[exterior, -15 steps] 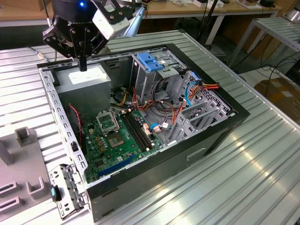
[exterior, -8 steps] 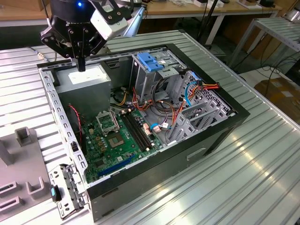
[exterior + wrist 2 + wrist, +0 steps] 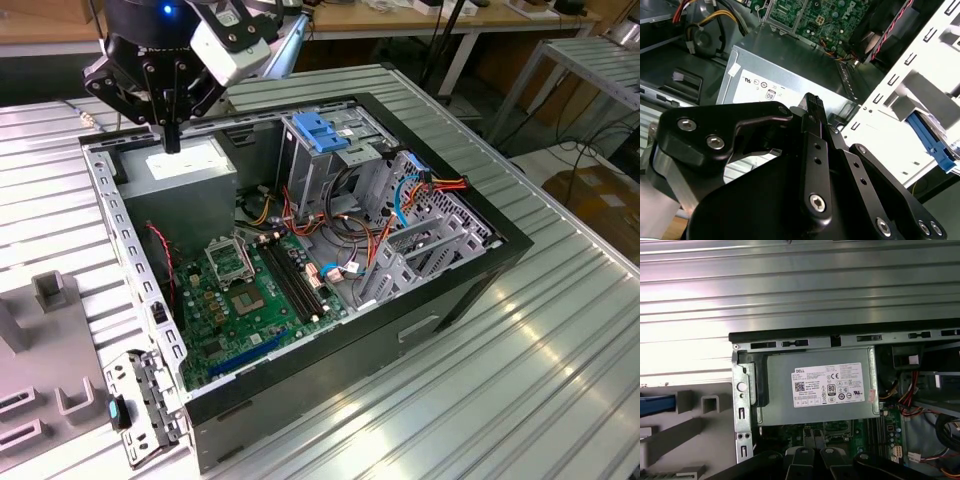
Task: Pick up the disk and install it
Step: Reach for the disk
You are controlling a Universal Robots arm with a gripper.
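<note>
Here, in the exterior view, a ribbed table [image 3: 560, 330] carries the open computer case [image 3: 300, 395], with benches [image 3: 380, 22] behind. The gripper [image 3: 172, 145] hangs above the power supply [image 3: 190, 175], pinched together and holding nothing. In the second wrist view, the disk [image 3: 932, 142] lies beyond the case's perforated wall [image 3: 900, 105]. In the first wrist view, its blue rail [image 3: 655, 404] rests on a grey holder [image 3: 695, 427] outside the case, and bare table stretches past the case's rim.

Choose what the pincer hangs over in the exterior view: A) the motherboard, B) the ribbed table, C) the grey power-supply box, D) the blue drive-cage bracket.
C: the pincer points straight down at the top of the grey power-supply box.
</note>
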